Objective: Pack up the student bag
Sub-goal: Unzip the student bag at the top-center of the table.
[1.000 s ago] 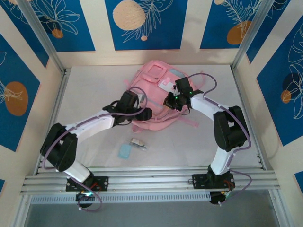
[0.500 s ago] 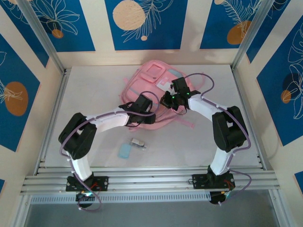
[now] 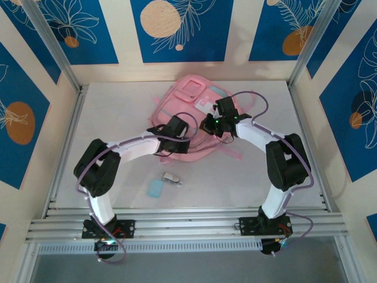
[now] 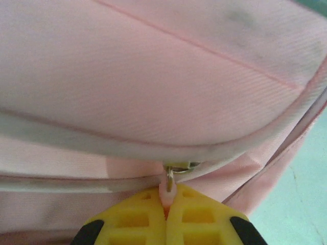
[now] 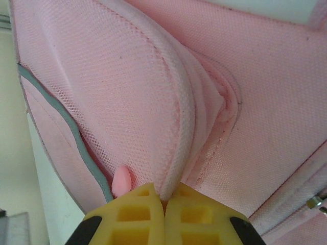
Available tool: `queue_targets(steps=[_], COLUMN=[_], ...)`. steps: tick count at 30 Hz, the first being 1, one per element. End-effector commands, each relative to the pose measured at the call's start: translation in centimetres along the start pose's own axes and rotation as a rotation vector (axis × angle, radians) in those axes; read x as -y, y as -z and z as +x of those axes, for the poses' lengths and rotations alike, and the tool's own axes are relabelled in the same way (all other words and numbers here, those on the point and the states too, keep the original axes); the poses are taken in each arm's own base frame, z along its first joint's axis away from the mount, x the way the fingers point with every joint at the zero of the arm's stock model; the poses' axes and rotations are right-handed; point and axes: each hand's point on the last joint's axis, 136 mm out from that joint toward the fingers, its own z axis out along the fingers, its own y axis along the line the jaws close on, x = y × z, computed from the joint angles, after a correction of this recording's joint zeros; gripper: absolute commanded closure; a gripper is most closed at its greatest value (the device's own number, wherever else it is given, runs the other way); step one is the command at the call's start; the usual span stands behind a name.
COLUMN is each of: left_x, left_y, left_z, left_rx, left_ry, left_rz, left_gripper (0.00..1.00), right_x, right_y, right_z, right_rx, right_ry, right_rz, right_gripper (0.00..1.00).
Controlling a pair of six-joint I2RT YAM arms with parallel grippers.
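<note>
Well, left hand [image 4: 166, 210] on zipper pull [image 4: 167, 187]

The student bag [image 3: 187, 97], a large soft pink fabric backpack, lies flat on the white surface [image 3: 118, 118] in the upper middle of the top view. Its front faces up, showing a square pocket, pale blue-grey trim and a white patch [image 3: 206, 108], with pink straps [image 3: 232, 154] trailing toward the lower right. In the left wrist view its fabric bulges over a pale zip line, where a metal slider [image 4: 180, 166] at lower centre carries a small pink zip pull [image 4: 167, 191]; in the right wrist view a thick corded pink edge [image 5: 186, 117] curves down the middle, with blue-grey piping [image 5: 76, 138] at left.
</note>
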Motion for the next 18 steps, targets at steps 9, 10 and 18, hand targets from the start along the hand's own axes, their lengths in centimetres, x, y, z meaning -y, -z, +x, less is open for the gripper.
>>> queue_targets(steps=[9, 10, 18], left_x=[-11.3, -11.4, -3.2], left_y=[6.1, 6.3, 6.8], left_z=[-2.3, -2.7, -4.4], left_rx=[0.028, 0.034, 0.038], left_ry=[0.104, 0.098, 0.056], left_rz=[-0.131, -0.136, 0.224], left_gripper=[1.00, 1.00, 1.00], right_x=[1.6, 1.6, 3.4], right_y=[3.2, 3.4, 4.7], right_z=[-2.5, -2.9, -10.0], right_rx=[0.038, 0.046, 0.124], right_ry=[0.093, 0.104, 0.101], right_rz=[0.017, 0.020, 0.050], right_gripper=[1.00, 1.00, 1.00])
